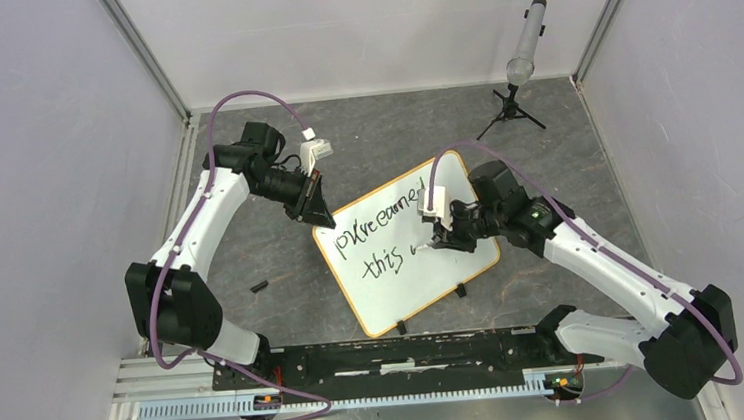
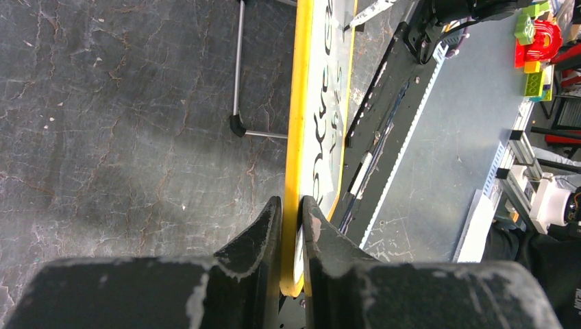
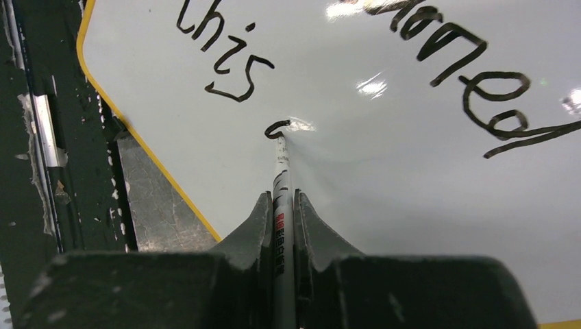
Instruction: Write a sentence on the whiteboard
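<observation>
Right gripper (image 3: 281,197) pinching a marker (image 3: 281,171), tip down on the whiteboard (image 3: 411,219).
Fingers (image 3: 253,226) clamped tight on the thin white barrel, red print showing in the gap. Touching the tip, a small black hook-shaped stroke (image 3: 275,128). Ahead and left of the tip, the word "this" from the sentence (image 3: 226,62); ahead and right, larger slanted letters running off the top edge. Left of the fingers, the board's yellow-orange frame (image 3: 164,175), then a wedge of grey tabletop (image 3: 154,212) and a black rail (image 3: 75,157) beyond.
</observation>
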{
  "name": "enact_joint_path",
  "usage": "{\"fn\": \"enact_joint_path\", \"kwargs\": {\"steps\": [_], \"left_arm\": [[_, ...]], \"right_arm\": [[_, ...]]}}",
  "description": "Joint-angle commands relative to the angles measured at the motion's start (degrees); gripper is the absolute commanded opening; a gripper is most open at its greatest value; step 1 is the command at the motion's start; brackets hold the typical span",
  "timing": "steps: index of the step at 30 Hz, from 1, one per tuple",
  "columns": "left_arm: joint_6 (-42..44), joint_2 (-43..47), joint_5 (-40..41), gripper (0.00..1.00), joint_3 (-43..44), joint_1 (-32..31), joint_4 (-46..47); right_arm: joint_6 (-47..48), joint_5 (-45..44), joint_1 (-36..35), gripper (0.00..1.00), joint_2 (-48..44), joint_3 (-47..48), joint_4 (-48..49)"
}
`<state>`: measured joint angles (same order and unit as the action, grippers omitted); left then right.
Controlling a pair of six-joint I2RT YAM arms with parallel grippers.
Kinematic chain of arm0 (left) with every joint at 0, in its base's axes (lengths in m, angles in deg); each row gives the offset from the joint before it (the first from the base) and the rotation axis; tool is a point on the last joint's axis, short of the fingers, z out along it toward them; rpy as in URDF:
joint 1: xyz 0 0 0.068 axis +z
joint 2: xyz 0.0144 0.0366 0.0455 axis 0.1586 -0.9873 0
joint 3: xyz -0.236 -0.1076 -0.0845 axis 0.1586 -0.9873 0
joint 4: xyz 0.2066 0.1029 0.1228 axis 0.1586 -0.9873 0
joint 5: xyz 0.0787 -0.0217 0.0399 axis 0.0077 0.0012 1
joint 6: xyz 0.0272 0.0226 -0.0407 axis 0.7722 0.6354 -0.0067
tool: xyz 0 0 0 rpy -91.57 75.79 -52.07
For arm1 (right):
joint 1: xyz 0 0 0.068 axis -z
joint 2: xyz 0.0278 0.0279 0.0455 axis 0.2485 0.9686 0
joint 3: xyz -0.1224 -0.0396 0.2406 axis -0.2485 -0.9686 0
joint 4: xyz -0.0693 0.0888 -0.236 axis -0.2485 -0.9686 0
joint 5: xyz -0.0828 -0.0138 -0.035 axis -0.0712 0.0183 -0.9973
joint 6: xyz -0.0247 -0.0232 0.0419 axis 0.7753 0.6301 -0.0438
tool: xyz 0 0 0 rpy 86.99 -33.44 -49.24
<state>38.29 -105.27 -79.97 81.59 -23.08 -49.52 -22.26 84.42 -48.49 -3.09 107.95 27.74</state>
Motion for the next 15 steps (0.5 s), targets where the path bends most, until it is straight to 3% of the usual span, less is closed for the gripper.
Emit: {"fn": "enact_joint_path", "kwargs": {"steps": [1,15], "left_arm": [[2.33,0.93,1.31,0.02,-0.66,-0.63,1.23],[2.37,0.65,1.41,0.02,-0.65,-0.63,1.25]], "right_arm": [[1.38,-4.44,0.62,0.00,1.18,4.36,1.52],[2.68,-4.80,0.97,0.00,0.04,1.01,0.64]]}}
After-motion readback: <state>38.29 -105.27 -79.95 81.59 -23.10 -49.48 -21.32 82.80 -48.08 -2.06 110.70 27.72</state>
